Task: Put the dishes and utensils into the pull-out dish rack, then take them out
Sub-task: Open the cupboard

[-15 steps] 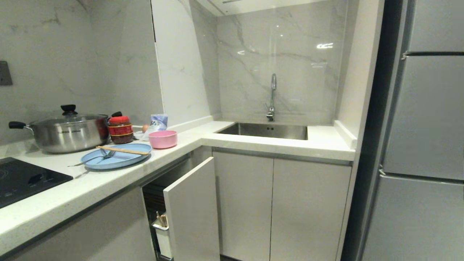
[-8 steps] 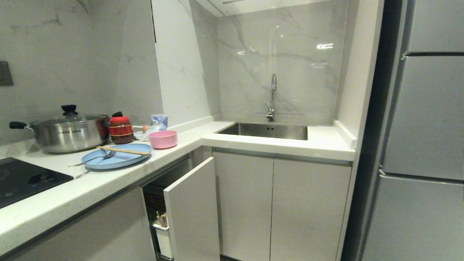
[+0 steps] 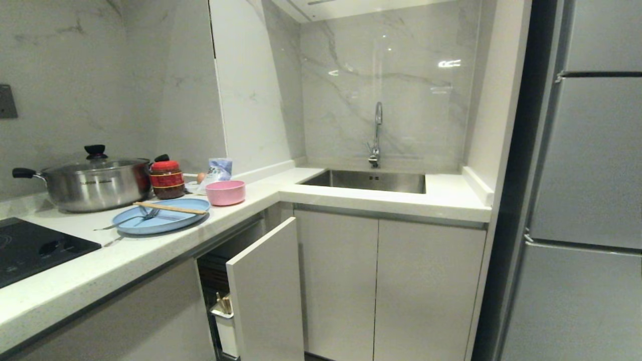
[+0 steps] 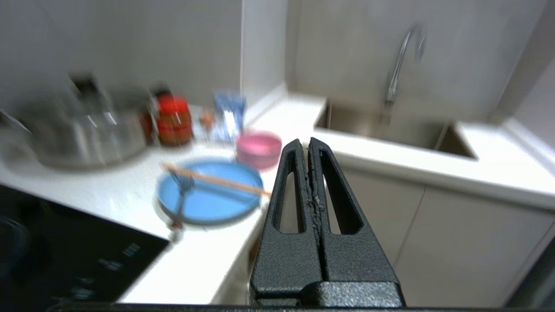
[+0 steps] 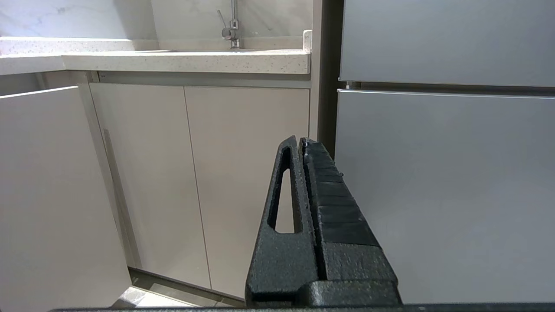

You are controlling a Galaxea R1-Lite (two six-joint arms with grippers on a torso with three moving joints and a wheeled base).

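Observation:
A light-blue plate (image 3: 160,218) lies on the counter with wooden chopsticks (image 3: 169,207) and a silver fork (image 3: 131,219) across it. The pink bowl (image 3: 225,192) stands just behind it. Under the counter the pull-out dish rack (image 3: 266,291) is partly drawn out; its grey front panel angles outward and a white utensil cup (image 3: 224,326) shows behind it. Neither arm appears in the head view. My left gripper (image 4: 308,144) is shut and empty, raised in front of the counter edge, with the plate (image 4: 210,190) and bowl (image 4: 259,148) ahead of it. My right gripper (image 5: 301,141) is shut, parked low facing the cabinets.
A lidded steel pot (image 3: 93,181), a red jar (image 3: 167,179) and a small packet (image 3: 218,170) stand behind the dishes. A black cooktop (image 3: 30,248) is at the left, the sink (image 3: 368,180) with its tap in the corner, a fridge (image 3: 582,200) at the right.
The head view is unchanged; dishes, utensils and rack have not moved, and no arm has entered it.

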